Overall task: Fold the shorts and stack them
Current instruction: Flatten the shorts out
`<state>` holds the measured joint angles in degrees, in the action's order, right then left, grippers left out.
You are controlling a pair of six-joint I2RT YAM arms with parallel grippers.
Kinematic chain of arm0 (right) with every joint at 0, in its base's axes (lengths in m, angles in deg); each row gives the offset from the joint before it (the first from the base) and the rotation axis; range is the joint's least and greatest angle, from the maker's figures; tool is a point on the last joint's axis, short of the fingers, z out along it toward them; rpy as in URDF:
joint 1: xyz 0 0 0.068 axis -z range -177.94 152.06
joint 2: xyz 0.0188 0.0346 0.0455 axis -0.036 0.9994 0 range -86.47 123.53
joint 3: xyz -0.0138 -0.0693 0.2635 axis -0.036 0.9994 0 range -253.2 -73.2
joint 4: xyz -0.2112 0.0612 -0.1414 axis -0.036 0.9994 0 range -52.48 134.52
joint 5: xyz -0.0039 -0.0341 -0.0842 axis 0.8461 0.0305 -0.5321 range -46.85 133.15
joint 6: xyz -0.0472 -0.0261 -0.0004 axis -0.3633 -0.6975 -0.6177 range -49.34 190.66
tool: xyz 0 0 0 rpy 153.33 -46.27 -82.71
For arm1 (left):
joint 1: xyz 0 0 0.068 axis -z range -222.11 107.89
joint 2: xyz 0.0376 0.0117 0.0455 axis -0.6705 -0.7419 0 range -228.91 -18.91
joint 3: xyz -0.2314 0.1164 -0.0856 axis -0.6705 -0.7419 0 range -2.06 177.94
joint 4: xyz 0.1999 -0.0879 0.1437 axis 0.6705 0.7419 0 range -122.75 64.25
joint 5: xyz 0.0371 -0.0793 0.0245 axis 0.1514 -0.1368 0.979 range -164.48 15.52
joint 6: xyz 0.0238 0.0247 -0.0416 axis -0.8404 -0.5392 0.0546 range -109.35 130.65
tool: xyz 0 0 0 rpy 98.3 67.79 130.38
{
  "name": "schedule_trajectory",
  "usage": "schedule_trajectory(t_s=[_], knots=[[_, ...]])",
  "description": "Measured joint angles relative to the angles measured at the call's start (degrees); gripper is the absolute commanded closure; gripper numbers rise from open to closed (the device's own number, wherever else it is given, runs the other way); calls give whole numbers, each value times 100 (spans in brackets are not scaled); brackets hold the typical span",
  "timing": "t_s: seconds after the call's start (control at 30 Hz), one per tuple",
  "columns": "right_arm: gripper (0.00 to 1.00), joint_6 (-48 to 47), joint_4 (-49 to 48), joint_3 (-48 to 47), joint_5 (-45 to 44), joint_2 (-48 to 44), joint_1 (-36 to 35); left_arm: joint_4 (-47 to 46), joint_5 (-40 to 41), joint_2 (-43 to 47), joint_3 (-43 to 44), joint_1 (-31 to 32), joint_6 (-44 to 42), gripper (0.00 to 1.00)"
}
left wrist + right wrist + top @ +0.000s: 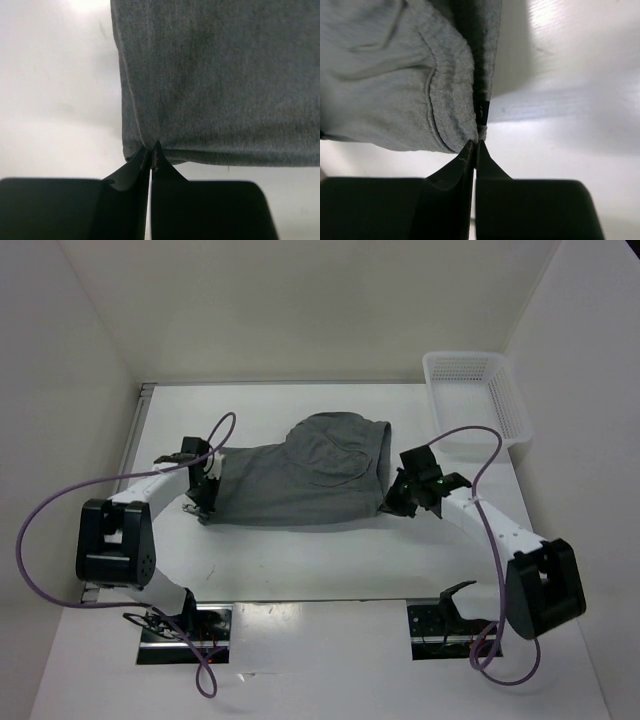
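Though nearby, basket point(516, 406) apart from shorts point(300, 482).

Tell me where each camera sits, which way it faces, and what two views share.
Top external: fixed above and behind the arms, looking down at the table, shorts and basket; both arms show.
Left wrist: on the left wrist, facing along the left fingers, shut on a shorts corner.
Right wrist: on the right wrist, facing along the right fingers, shut on the shorts' opposite edge.
Shared: both wrist views show pinched grey shorts over white table; the top view shows both grips.
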<state>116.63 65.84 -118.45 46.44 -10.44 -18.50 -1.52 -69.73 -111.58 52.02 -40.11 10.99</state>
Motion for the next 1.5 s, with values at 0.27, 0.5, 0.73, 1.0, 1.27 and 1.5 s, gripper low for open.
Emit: schedule_trajectory(t_s=[0.27, 0.5, 0.73, 1.0, 1.27, 1.5], knots=[[100, 87, 560, -4, 313, -866, 9, 1200, -179, 887, -111, -2, -7, 98], [62, 251, 422, 391, 442, -726, 20, 1163, -216, 494, -238, -4, -4, 92], [36, 396, 352, 721, 494, -348, 35, 1058, -81, 68, -271, -11, -33, 34], [34, 409, 131, 728, 402, 94, 39, 1064, 205, 24, -227, -85, -33, 21], [35, 407, 74, 396, 313, 728, -352, 1152, -181, -98, -146, -186, -24, 39], [97, 378, -140, 280, 426, 1075, -686, 1342, -732, -393, 33, -142, 9, 85]])
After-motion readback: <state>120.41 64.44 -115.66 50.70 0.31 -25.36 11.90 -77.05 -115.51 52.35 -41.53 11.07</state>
